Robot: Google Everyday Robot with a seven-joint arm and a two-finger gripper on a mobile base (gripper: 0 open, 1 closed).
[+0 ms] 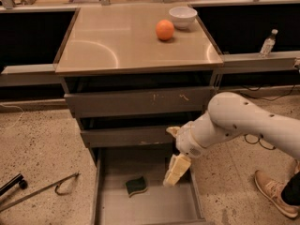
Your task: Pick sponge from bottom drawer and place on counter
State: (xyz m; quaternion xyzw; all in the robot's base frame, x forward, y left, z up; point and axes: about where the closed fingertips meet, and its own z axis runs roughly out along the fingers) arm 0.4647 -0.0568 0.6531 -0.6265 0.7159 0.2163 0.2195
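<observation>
The sponge (136,185) lies dark green side up on the floor of the open bottom drawer (154,206), left of its middle. My gripper (172,152) hangs on the white arm over the drawer's right half, just right of the sponge and above it. Its cream fingers (176,170) stand apart, open and empty; the lower one points down into the drawer. The beige counter (122,41) tops the cabinet above.
An orange (164,30) and a white bowl (183,17) sit at the counter's back right. Two shallower drawers (136,102) are above the open one. A bottle (267,43) stands on the right ledge. A metal rod (42,187) lies on the floor left; a shoe (274,194) is at the right.
</observation>
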